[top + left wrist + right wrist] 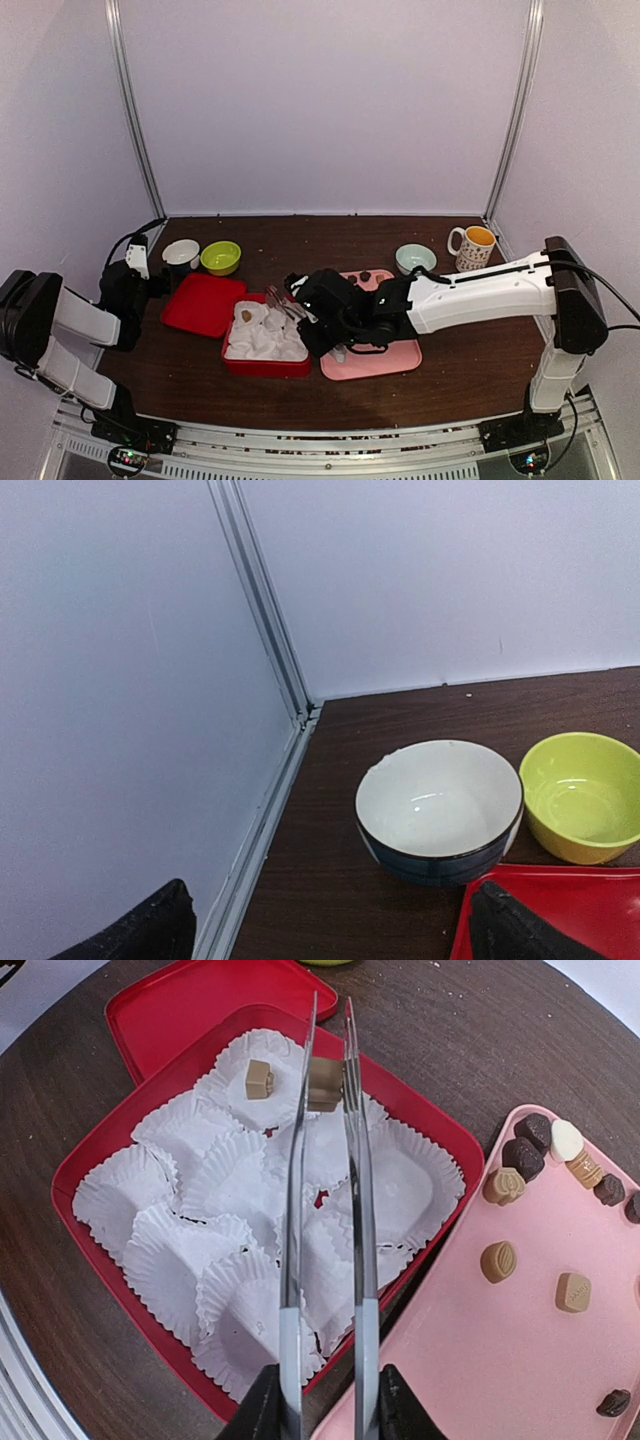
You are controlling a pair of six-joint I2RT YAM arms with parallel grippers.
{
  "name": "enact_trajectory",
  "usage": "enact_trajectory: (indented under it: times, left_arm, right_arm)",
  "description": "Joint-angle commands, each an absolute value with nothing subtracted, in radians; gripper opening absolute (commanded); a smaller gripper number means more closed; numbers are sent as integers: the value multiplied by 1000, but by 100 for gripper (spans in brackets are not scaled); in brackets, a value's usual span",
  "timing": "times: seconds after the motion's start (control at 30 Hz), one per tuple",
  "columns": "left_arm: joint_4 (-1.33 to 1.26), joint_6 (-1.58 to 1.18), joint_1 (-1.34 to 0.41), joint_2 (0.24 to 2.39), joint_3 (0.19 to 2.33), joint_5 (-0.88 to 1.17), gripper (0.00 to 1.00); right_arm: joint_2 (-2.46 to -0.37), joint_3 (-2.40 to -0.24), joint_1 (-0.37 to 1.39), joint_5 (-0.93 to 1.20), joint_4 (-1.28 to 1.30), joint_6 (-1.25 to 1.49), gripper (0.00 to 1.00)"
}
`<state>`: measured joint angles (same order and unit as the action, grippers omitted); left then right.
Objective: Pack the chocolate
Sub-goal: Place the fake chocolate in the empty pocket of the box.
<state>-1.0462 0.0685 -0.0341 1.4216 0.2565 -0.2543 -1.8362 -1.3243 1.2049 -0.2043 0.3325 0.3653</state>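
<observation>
Chocolate [498, 1260] lies mostly on the pink tray [470, 1370], which stands just beside the red box [85, 1175] on its right side. The pieces there are light brown, dark and one cream-white, scattered loosely on the tray. The right gripper [328, 1412] is closed around the metal tongs [358, 1220], its two fingers pressing the handles from both sides. The tips of the tongs are nearly together and pinch one light brown piece [323, 1072] above the far part of the box. The box is filled with white paper cups [200, 1250], and one other light brown piece [259, 1079] sits in a cup near the far corner, just beside the pinched one. The other cups that show have no piece inside. The red lid [190, 1000] lies flat behind the box. The left gripper [330, 942] is far to the left, its jaws wide apart and holding nothing, facing a white bowl [440, 805] and a green bowl [583, 795] which stand side by side near the back wall. A pale bowl [415, 258] and a mug [472, 246] stand behind the tray.
</observation>
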Motion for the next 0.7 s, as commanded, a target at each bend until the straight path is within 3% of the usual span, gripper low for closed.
enact_trajectory:
  times: [0.0,0.33,0.67]
  left_arm:
    - [-1094,58,-26,1430,276,-255,98]
    - [-1093,58,-26,1430,276,-255,98]
    - [-1093,58,-27,1430,277,-255,98]
  right_arm:
    - [-1869,-1365,1210,-215,308,363,26]
    - [-1894,-1368,1210,-228,314,371,37]
    - [-1809,-1359,1210,-289,348,363,37]
